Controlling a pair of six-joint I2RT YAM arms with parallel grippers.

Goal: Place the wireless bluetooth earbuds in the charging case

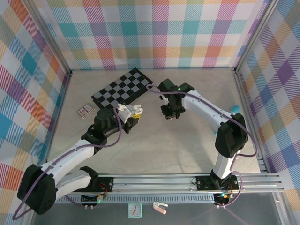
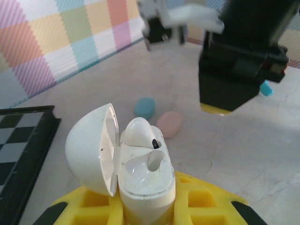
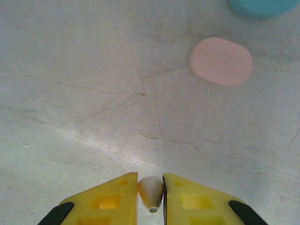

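The right gripper [image 3: 151,190] has its yellow fingers closed on a small white plastic earbud [image 3: 150,193]. It pinches the bud by its narrow body, with a metal-ringed tip showing at the near end. So little of the bud sits between the pads that a light knock could, I judge, twist it or squirt it out onto the grey stone-patterned tabletop [image 3: 93,93] beneath. The left gripper [image 2: 147,208] is clamped on the base of the white pebble-shaped plastic charging case [image 2: 145,183], which seems raised off the table, its hinged lid [image 2: 89,150] swung open to the left. Inside, a second white earbud [image 2: 138,131] sits in the far socket and the near socket [image 2: 151,161] is empty, so the held bud belongs there. From above, the two grippers hang near each other but apart. The likeliest failure is the bud arriving turned the wrong way, so its stem catches the socket rim instead of sliding in. Pressing down then could tilt the case in its grip, since only its base is held. The right fingers could also clip the open lid or unseat the second bud. A dropped bud would land near the pink pebble-shaped case [image 3: 221,61] and the teal pebble-shaped case [image 3: 262,7], lying flat and awkward to pick up again.
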